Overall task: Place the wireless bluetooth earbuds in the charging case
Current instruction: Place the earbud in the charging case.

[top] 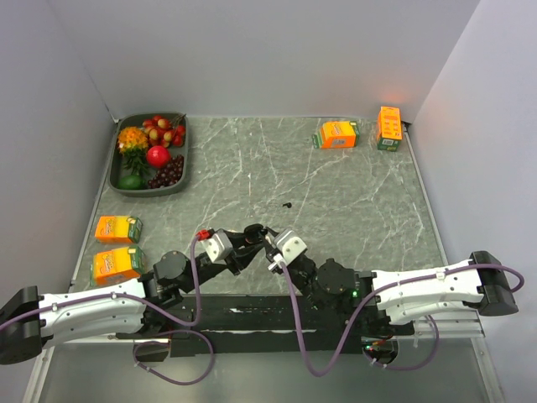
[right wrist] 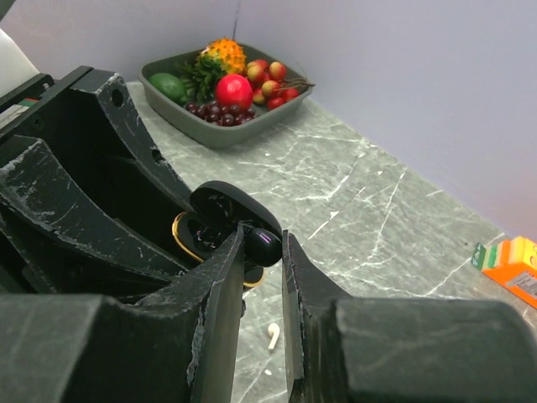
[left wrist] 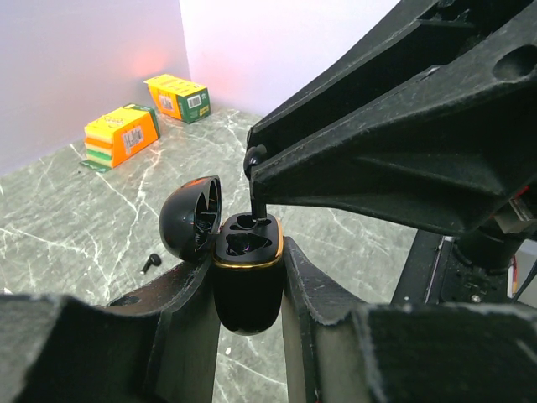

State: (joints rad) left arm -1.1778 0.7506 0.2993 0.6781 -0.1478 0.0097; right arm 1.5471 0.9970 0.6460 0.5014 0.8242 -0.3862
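Two matte black grippers with scuffed, angular fingers meet over the middle of the grey, white-veined marble-look table (top: 352,193). The left gripper (left wrist: 247,281) is clenched on the charging case (left wrist: 247,290), a smooth, glossy black, egg-shaped shell ringed by a thin gold band, held upright with one finger pressed on each side. Its domed lid (left wrist: 191,218) is hinged open and tipped to one side, showing a hollow inside. The top face of the case has two moulded wells.

The right gripper (right wrist: 263,252) pinches a black earbud (right wrist: 262,243), a shiny rounded bean with a thin stem. It sits directly above the open case, and in the left wrist view the stem reaches down into one of the wells.

One second black earbud (left wrist: 151,262) lies loose on the table beyond the case. A white earbud (right wrist: 274,336), small and smooth, lies on the stone below the right gripper's fingers.

At the far left corner stands a shallow grey tray (right wrist: 252,124) with rounded corners, heaped with plastic-looking fruit: red apple, dark grapes, green avocado. Boxy orange and green cartons (top: 338,134) rest near the far right edge, with two more (top: 117,264) at the left edge.
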